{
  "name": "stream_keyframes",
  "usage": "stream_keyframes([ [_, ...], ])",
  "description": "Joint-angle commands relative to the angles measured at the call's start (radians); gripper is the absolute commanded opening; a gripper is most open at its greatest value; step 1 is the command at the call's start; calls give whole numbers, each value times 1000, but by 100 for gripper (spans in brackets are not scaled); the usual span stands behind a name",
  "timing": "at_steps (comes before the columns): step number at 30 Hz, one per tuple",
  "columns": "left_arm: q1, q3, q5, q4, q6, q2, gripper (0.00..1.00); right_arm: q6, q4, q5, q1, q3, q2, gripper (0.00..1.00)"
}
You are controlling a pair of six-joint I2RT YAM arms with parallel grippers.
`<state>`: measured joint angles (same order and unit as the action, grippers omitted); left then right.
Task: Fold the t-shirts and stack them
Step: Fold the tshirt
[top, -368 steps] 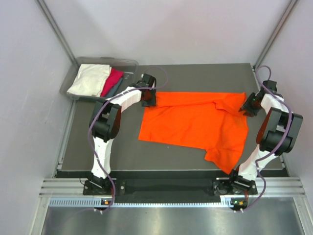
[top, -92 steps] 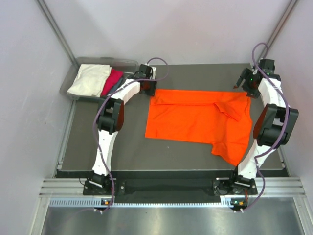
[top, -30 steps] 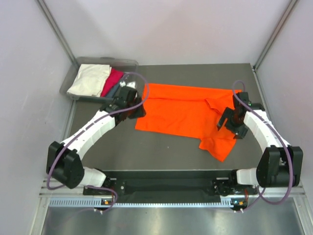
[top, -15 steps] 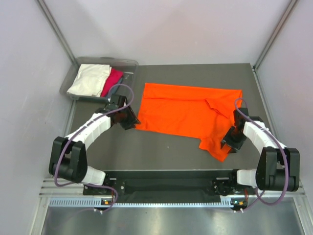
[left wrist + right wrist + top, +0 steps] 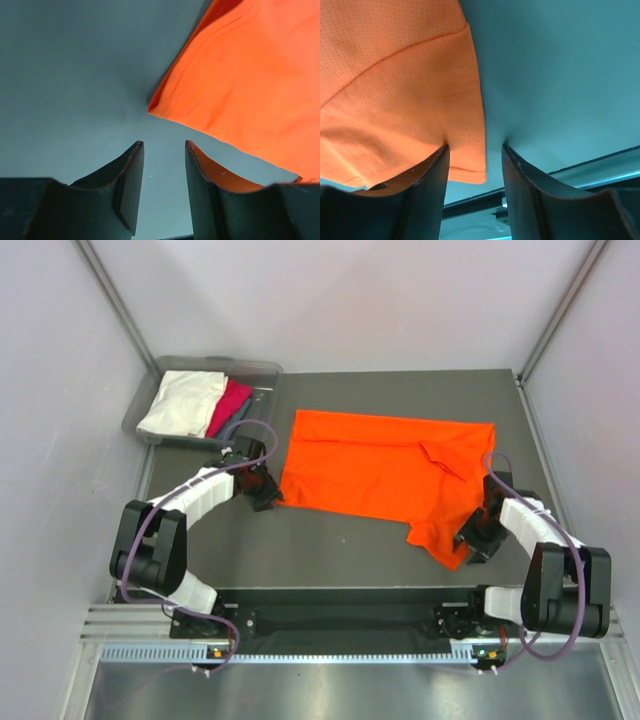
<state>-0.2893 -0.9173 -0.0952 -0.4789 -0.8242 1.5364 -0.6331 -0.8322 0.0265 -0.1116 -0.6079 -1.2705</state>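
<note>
A bright orange t-shirt (image 5: 385,475) lies spread on the dark table (image 5: 330,550), one part trailing toward the near right. My left gripper (image 5: 265,490) sits just off its near-left corner. In the left wrist view that gripper (image 5: 163,144) is open over bare table, the shirt's hem corner (image 5: 250,75) a little ahead. My right gripper (image 5: 478,535) is at the trailing tip. In the right wrist view it (image 5: 475,146) is open, straddling the cloth's edge (image 5: 395,75), with the left finger (image 5: 427,190) on cloth and the right one on table.
A grey plastic bin (image 5: 150,430) stands on the table's far-left corner. It holds a folded cream-white shirt (image 5: 185,400), a magenta one (image 5: 230,405) and a sliver of a teal-grey one (image 5: 238,422). Walls close in both sides. The table's near edge lies just beyond the right gripper.
The left gripper slid off the shirt toward its near-left corner. The right gripper moved nearer, down to the trailing tip. The shirt now lies flatter and a little farther back.
</note>
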Motion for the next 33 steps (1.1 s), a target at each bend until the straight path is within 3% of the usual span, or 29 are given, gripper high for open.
stream_keyframes([
  [1,4,28,38,5,2,-27,43,-33,74,1,-8,37,3,46],
  [5,2,52,81,5,14,-79,43,-56,114,-17,-8,57,14,39],
  [14,2,72,11,33,36,-59,48,-50,127,-42,-8,60,79,8],
  [15,1,72,5,39,37,-53,49,-40,127,-42,-8,60,85,0],
  [24,2,41,2,40,34,19,52,-24,65,-48,-8,45,183,0],
  [33,2,17,29,94,19,80,46,-23,68,-30,-8,48,194,0],
])
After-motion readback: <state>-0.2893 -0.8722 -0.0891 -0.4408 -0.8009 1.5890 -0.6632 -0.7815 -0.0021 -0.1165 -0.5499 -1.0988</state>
